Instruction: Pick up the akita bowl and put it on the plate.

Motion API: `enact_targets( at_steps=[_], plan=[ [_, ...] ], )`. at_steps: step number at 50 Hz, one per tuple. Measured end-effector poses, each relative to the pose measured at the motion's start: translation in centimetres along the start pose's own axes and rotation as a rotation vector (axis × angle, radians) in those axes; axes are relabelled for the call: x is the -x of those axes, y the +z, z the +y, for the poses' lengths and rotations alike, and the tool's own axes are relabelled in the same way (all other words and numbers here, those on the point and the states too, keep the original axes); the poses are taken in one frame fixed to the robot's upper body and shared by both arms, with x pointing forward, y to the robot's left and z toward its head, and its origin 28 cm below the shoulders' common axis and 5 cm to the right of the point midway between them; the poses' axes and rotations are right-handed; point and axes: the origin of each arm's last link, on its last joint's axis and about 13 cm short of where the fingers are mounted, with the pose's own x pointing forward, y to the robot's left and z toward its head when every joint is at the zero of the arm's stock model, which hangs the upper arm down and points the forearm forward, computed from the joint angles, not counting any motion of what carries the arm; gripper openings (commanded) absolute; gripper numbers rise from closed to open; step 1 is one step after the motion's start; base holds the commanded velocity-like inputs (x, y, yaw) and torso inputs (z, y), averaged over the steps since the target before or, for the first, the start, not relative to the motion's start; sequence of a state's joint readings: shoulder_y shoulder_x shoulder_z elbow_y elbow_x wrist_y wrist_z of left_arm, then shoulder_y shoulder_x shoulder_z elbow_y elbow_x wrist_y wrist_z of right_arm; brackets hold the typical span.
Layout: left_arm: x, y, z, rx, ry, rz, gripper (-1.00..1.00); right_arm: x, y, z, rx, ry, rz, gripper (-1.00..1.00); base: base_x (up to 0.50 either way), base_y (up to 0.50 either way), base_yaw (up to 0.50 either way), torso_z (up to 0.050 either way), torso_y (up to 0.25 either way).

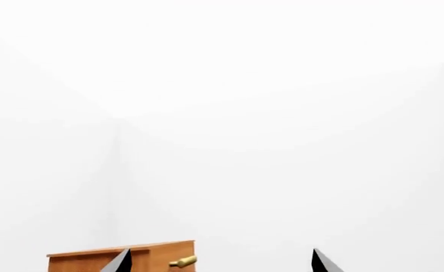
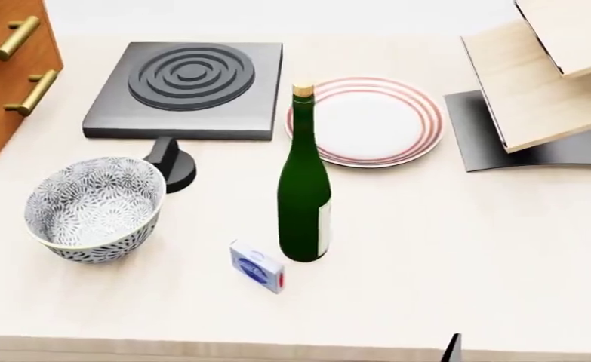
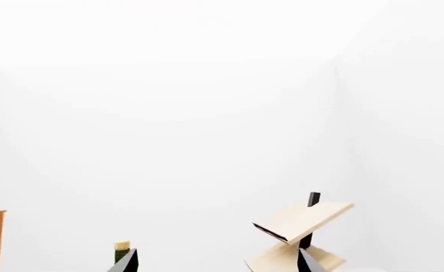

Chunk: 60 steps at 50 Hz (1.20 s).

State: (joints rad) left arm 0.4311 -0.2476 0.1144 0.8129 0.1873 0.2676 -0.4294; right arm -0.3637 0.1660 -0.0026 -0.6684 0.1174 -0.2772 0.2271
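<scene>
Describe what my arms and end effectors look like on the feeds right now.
Very little shows. Each wrist view catches only two plain black, pointed fingertips, matte, with no markings or cables visible. The head view shows just a thin black sliver at the bottom edge. No arm links, sleeves or wiring are in view.

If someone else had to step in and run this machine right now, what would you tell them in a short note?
Left tool: only its two dark tips show in its wrist view, spread apart, holding nothing.
Right tool: same, tips apart and empty; one dark tip peeks in at the head view's bottom edge.
Akita bowl: upright on the table's near left, in front of the dark burner.
Plate: bare, farther back, right of the burner.
Green bottle stands between bowl and plate; small box lies near it.
Done: nothing yet. Left: grasp the bowl, carry it past the bottle, set it on the plate.
</scene>
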Motion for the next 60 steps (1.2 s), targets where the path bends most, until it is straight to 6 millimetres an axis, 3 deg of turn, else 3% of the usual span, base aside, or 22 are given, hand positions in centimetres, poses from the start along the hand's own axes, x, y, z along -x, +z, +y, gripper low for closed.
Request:
enact_targets(
  at_steps=[43,60],
  plan=[
    [0.11,-0.26,-0.11,0.007,-0.007,0.009,1.0,0.06,-0.22,0.05,-0.005,0.006,0.009,1.0,0.0,-0.16,0.0,0.0,0.0],
    [0.05,-0.43,-0.18,0.01,-0.011,0.016,1.0,0.23,-0.11,0.2,0.017,0.009,-0.009,1.0,0.05,-0.01,0.0,0.0,0.0]
  ],
)
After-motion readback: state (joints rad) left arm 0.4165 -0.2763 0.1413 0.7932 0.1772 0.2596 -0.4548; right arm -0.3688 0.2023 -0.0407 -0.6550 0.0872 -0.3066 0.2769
